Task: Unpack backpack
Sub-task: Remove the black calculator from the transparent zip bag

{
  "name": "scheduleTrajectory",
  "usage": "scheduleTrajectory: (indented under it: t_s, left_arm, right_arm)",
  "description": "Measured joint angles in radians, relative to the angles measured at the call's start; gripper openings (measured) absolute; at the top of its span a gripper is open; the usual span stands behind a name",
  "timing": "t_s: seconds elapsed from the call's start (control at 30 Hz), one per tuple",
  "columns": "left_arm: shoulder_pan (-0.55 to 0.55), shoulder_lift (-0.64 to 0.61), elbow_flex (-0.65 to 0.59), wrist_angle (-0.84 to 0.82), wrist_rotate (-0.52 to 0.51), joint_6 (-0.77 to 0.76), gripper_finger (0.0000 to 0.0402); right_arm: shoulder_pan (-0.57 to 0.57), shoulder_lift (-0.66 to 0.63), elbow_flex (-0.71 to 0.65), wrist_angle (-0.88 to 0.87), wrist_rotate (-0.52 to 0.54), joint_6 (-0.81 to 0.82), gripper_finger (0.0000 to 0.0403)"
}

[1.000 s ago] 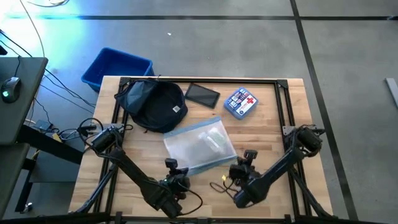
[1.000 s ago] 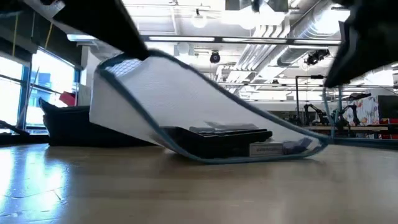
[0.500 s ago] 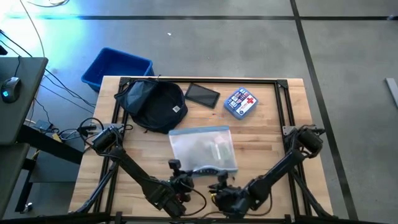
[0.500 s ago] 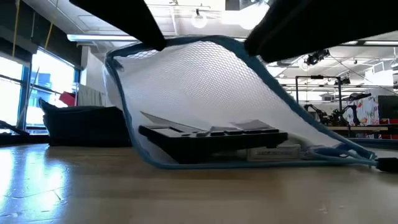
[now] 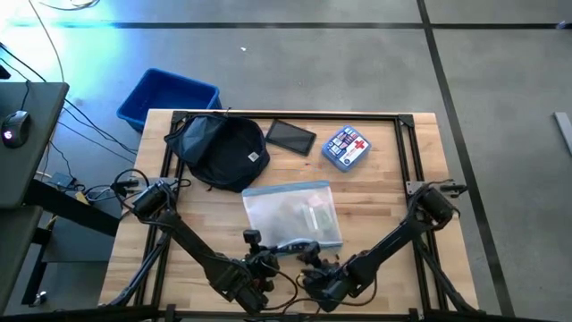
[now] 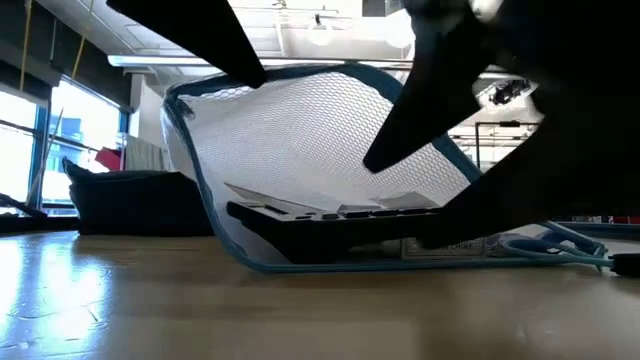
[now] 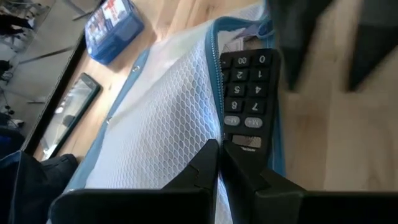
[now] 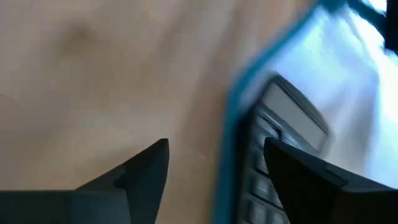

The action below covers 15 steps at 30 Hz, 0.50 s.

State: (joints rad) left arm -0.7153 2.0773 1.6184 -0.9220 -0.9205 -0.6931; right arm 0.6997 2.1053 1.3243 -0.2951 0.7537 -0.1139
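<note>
Emptying the mesh pouch [image 5: 293, 215]: left gripper [image 7: 219, 163] pinched on its rim, right gripper [image 8: 214, 165] agape and empty beside the calculator [image 7: 245, 99] (likely next grab), backpack [image 5: 219, 150] aside.

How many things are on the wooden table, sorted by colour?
Dark, nearly black: 2, the soft navy backpack and the flat black tablet.
Blue: 1, the small blue pouch with a red cross.
White with blue trim: 1, the mesh zip bag.
Total: 4.

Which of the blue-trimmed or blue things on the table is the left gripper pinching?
The white mesh pouch with the blue zipper edge, holding a calculator. The left gripper is shut on its edge; the first-aid pouch lies untouched farther back.
</note>
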Motion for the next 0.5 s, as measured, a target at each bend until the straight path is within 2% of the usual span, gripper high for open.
scheduleTrajectory:
  t_s: [0.23, 0.4, 0.5]
  left_arm:
    - [0.004, 0.0, 0.0, 0.01, 0.046, 0.045, 0.0]
    - [0.003, 0.0, -0.001, 0.058, 0.053, 0.108, 0.0]
    - [0.001, 0.0, -0.001, 0.09, 0.058, 0.152, 0.0]
  right_arm:
    - [-0.04, 0.035, 0.0, -0.122, 0.095, 0.07, 0.0243]
    - [-0.092, 0.035, 0.0, -0.149, 0.095, 0.067, 0.0224]
    - [-0.124, 0.035, 0.0, -0.155, 0.079, 0.11, 0.0195]
